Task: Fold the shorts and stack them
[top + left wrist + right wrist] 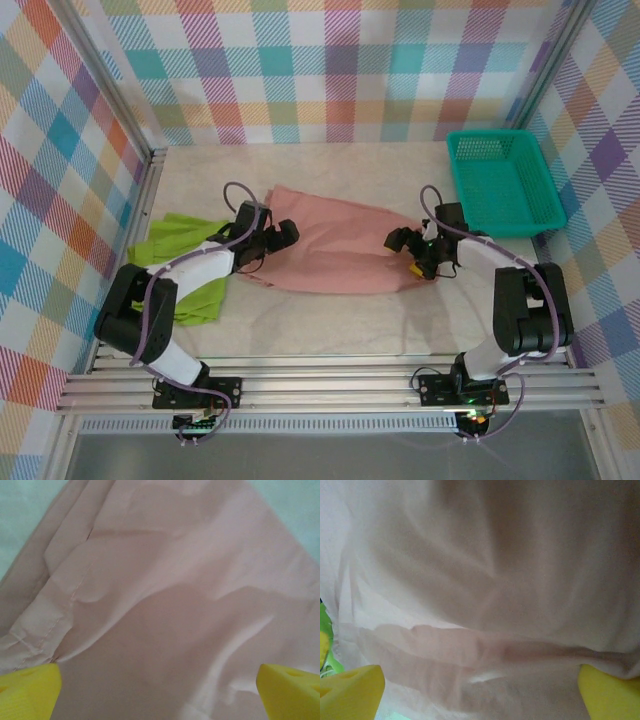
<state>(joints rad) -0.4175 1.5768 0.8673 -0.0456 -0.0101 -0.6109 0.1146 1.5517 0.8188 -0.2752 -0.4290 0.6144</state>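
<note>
Nearest, along the left edge of the table, the lime green shorts (183, 268) lie rumpled and unfolded, partly under the left arm. They look untouched, so their turn is yet to come.

In the middle of the table the salmon pink shorts (330, 250) are spread flat with their long side running left to right. The left claw (285, 236) hovers over their left end and the right claw (404, 250) over their right end. In the left wrist view, that claw's yellow fingers (30, 690) stand wide apart with only smooth pink cloth and a stitched seam between them, and nothing is pinched. The right wrist view shows the same: the yellow fingers (351, 692) are spread wide above a soft ridge of the pink cloth, and nothing is held.

The step in hand appears to be the first fold of the pink pair, with both claws lined up for a grasp that is not yet made. The next move calls for lowering both claws onto the cloth and closing each on an edge, taking every layer there. The two ends should then be carried together so the fold lands square and does not twist.

In the far right corner sits the teal basket (500, 182), well apart from both pairs.
</note>
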